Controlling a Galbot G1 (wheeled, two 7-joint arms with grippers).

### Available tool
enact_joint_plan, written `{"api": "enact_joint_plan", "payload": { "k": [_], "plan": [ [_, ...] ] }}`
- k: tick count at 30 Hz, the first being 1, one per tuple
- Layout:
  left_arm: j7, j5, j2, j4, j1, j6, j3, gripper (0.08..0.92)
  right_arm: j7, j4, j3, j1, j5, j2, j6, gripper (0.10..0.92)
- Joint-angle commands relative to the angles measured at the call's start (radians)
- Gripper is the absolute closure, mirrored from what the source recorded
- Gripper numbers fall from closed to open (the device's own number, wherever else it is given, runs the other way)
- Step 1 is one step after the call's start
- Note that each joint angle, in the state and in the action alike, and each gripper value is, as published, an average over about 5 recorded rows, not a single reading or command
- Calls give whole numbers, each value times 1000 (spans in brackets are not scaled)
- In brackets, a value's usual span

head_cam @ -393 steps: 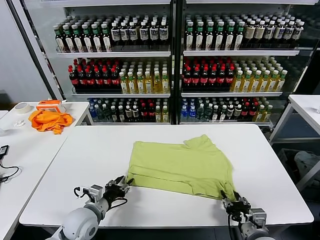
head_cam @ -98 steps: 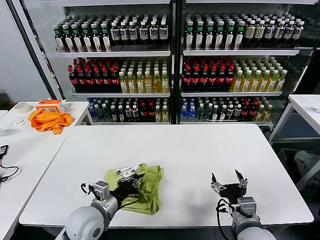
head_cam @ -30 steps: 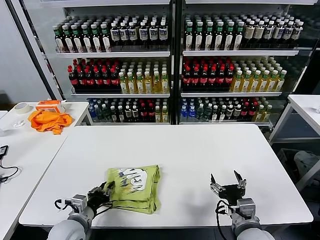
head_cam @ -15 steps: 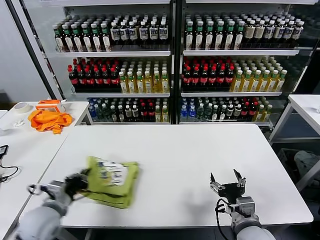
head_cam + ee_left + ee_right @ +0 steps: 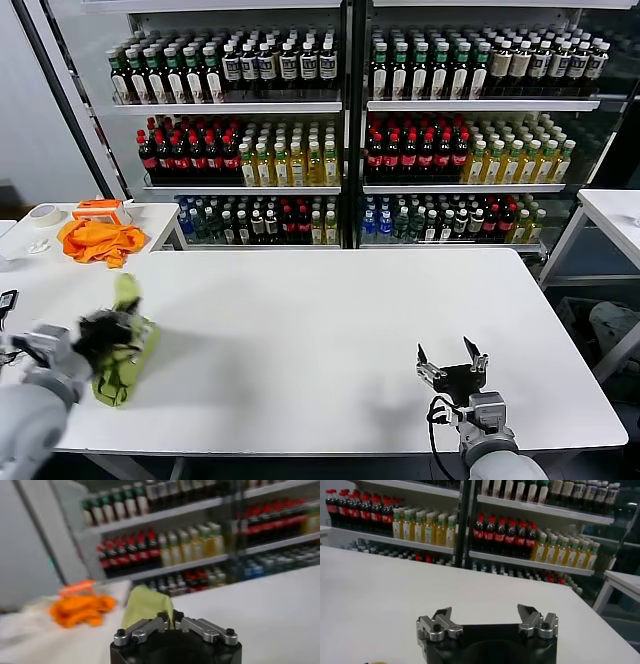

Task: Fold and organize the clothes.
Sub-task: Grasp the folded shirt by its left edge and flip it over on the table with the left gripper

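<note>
The folded light yellow-green T-shirt [image 5: 123, 345] hangs bunched in my left gripper [image 5: 100, 330] at the far left edge of the white table [image 5: 340, 330], lifted off its top. In the left wrist view the gripper [image 5: 168, 618] is shut on the T-shirt [image 5: 145, 605], which sticks up between the jaws. My right gripper [image 5: 450, 370] is open and empty near the table's front right, with its jaws spread wide in the right wrist view [image 5: 487, 617].
A bright orange cloth [image 5: 97, 241] and a tape roll [image 5: 43, 215] lie on the side table at the far left. The cloth also shows in the left wrist view [image 5: 80, 608]. Shelves of bottles [image 5: 340, 120] stand behind the table. Another white table [image 5: 615, 215] stands at the right.
My left gripper has carried the folded T-shirt leftward off the table's front middle to its left edge, and the shirt now hangs bunched. The right gripper has let go of the shirt, opened and risen.
</note>
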Motion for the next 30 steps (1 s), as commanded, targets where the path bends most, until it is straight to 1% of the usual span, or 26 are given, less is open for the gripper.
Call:
{"api": "enact_joint_plan", "payload": {
  "k": [1, 6, 10, 14, 18, 21, 25, 27, 30],
  "plan": [
    [50, 172, -266, -84, -108, -17, 548, 888, 3, 8, 15, -19, -4, 2, -1, 203],
    [48, 129, -261, -23, -201, -15, 538, 888, 3, 7, 15, -26, -12, 13, 2, 203],
    [47, 121, -276, -4, -248, -20, 552, 888, 4, 9, 21, -23, -13, 14, 1, 203],
    [46, 156, -295, 18, -262, -31, 583, 888, 5, 15, 30, -19, -13, 15, -2, 203],
    [64, 179, -298, 32, -253, -86, 604, 880, 0, 11, 31, -11, -13, 13, -2, 203],
    [101, 193, -291, -12, -249, -126, 620, 825, -13, 2, 23, 9, -13, 7, -5, 203],
    [135, 232, -282, -57, -263, -161, 593, 713, -45, -7, -14, 53, 13, 2, -23, 203],
    [144, 289, -263, -39, -265, -184, 542, 652, -65, -5, -44, 79, 73, 1, -48, 203],
    [144, 417, -218, 17, -251, -230, 445, 566, -93, -6, -103, 124, 212, 3, -82, 203]
  ]
}}
